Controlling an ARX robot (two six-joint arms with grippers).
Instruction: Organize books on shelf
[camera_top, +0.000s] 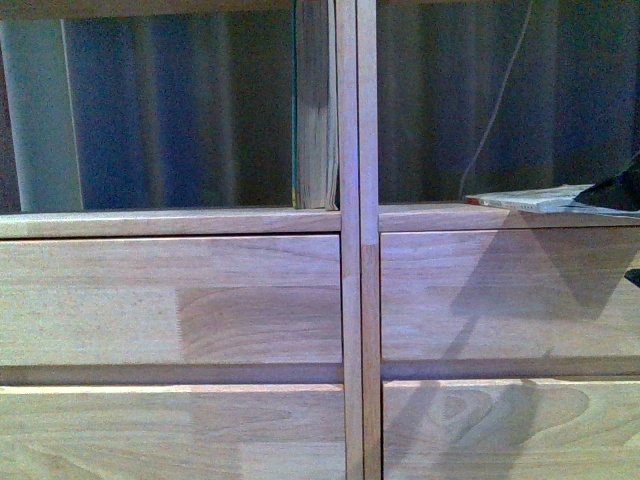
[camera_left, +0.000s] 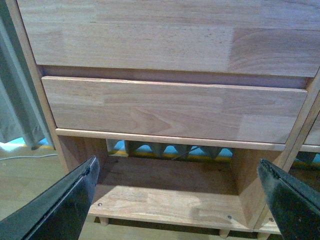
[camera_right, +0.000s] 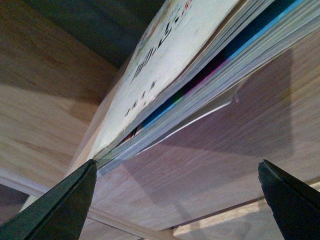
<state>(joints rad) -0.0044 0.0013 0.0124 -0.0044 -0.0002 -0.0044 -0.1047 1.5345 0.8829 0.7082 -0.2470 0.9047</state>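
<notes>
Right gripper (camera_right: 177, 165): jaws spread wide, nothing pinched. The white paperback (camera_top: 525, 200) lies flat on the floor of the right compartment of the shelf (camera_top: 350, 300), its near edge at the front lip, maybe slightly over; hard to tell. In the right wrist view its corner sits just beside one fingertip (camera_right: 85, 185), and the pages are fanned loose with the lowest leaves sagging apart. My read: it is lying free, not held, and you are lining up to take it and stand it.

The teal-green book (camera_top: 315, 110) stands upright in the left compartment, tight against the centre divider (camera_top: 357, 120), page edges towards you. The divider props it, so that one looks finished.

Left gripper (camera_left: 177, 165): open too, empty, low in front of the drawer fronts (camera_left: 170, 107) and facing the bottom compartment, well apart from both books. Probably parked there to keep out of the way.

Room: the right compartment is open between the paperback and the divider, so you have space to tip it up and lean it there. The shelf has no back, so a hard push could send the book out behind. Mind the loose leaves; a finger may go between pages instead of around the whole book. The left compartment has wide room beside the teal-green book.
</notes>
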